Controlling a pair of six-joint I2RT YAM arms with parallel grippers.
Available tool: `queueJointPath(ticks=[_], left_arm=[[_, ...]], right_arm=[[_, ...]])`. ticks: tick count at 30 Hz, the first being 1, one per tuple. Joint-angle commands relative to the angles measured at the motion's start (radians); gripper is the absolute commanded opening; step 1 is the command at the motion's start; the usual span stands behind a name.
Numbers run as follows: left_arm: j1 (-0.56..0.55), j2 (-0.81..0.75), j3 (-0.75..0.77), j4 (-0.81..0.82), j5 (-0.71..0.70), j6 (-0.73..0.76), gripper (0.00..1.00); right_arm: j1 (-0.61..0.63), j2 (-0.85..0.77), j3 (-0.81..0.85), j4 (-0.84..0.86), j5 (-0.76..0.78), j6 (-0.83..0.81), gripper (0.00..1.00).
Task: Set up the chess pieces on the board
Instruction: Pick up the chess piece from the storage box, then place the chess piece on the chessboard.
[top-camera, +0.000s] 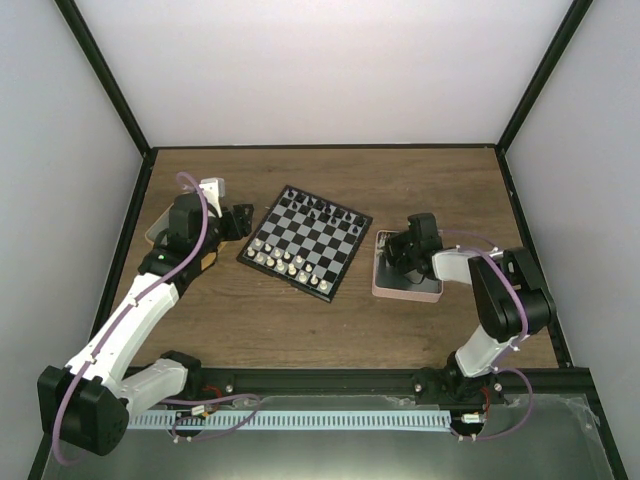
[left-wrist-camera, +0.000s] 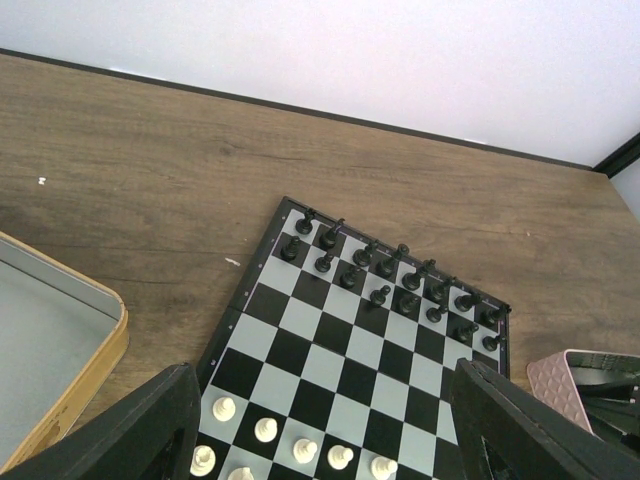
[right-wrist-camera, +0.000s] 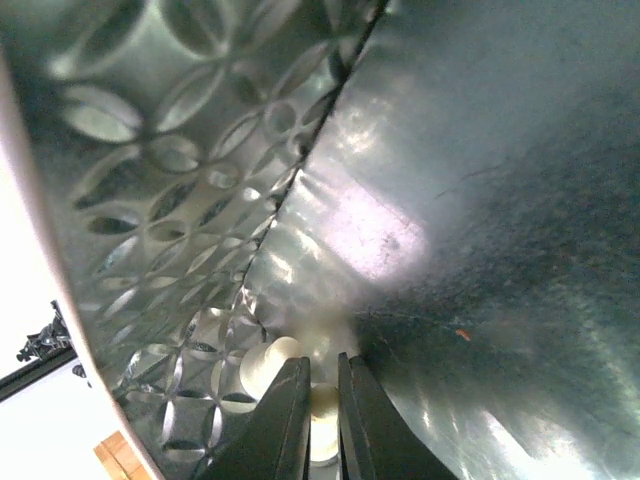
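- Step in hand (my reading): the right arm is taking one cream figure out of the pink tray (top-camera: 400, 295) to carry it to the board (top-camera: 305, 245).
- Right gripper (right-wrist-camera: 322, 365), bottom centre of the right wrist view, is clenched. A cream piece (right-wrist-camera: 322, 402) shows in the thin slit between the fingers, so it appears pinched. How deep the hold goes cannot be told.
- A second cream piece (right-wrist-camera: 266, 366) lies just left of the left-hand finger; whether they touch is unclear. It could get dragged along.
- The grip is close to the corner where the embossed wall meets the tray floor. Advice: lift straight up and clear the wall before swinging left.
- The board is at the centre of the top view, close beside the tray at centre right.
- Black pieces (left-wrist-camera: 386, 266) fill the upper rows in the left wrist view. White pieces (left-wrist-camera: 265, 430) stand along the bottom edge, clearly visible.
- Left gripper (left-wrist-camera: 325, 370) is released, fingers wide, nothing between, over the board's white side and near the yellow-sided tin (left-wrist-camera: 118, 335).
- On placing: come down on the square's centre and open only slightly, since the neighbouring pieces stand close.
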Motion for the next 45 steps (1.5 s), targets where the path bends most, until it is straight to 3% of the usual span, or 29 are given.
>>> queueJointPath(ticks=[1, 15, 21, 26, 35, 45], left_arm=[[0.005, -0.016, -0.011, 0.02, -0.004, 0.005, 0.7], [0.005, -0.009, -0.014, 0.036, 0.047, 0.006, 0.71], [0.002, 0.026, -0.034, 0.095, 0.225, -0.002, 0.71], [-0.023, 0.108, -0.068, 0.221, 0.423, -0.156, 0.71], [-0.289, 0.311, -0.106, 0.577, 0.408, -0.38, 0.72], [-0.482, 0.611, 0.063, 0.777, 0.368, -0.345, 0.78]], right_arm=[[0.011, 0.018, 0.015, -0.072, 0.05, -0.01, 0.03], [0.022, -0.14, 0.049, -0.167, 0.245, -0.283, 0.02], [0.024, -0.211, 0.006, -0.123, 0.241, -0.374, 0.01], [0.025, -0.27, -0.016, -0.097, 0.182, -0.449, 0.01], [0.033, -0.429, -0.046, -0.099, 0.033, -0.427, 0.01], [0.036, -0.564, -0.105, -0.104, -0.163, -0.275, 0.01]])
